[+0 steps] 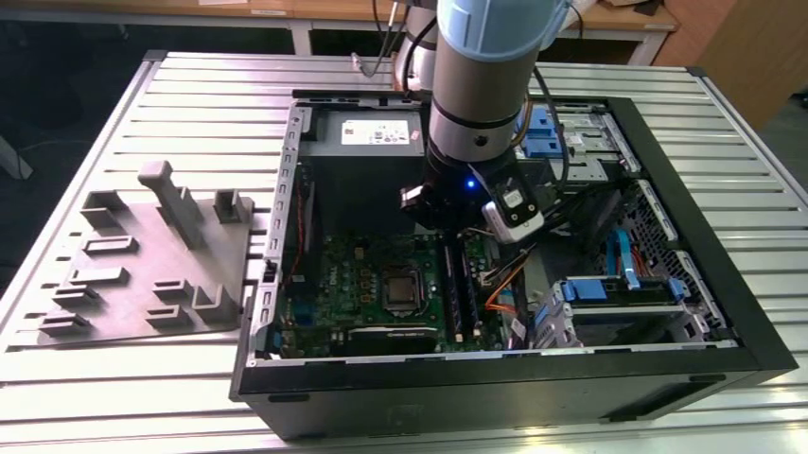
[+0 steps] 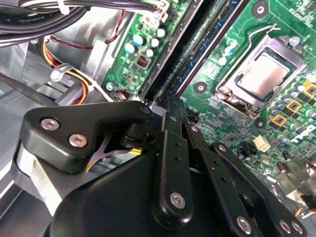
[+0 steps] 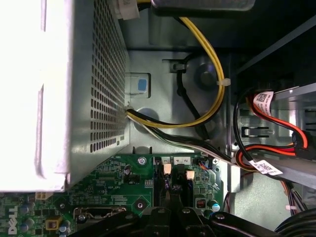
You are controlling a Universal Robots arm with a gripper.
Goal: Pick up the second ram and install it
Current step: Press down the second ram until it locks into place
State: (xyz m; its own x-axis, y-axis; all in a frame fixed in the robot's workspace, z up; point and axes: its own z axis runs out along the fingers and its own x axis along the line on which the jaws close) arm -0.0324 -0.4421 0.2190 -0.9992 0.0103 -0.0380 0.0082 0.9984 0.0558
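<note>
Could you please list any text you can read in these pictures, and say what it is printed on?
Label on the power supply: too small to read.
White cable tag: print blurred, not readable.
White lettering on the motherboard: "DELL".

a lab: slatted metal bench, opened computer case, robot arm.

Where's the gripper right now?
In the exterior view the gripper is down inside the open computer case, over the green motherboard, just toward that view's right of the processor socket, by the memory slots.
</note>
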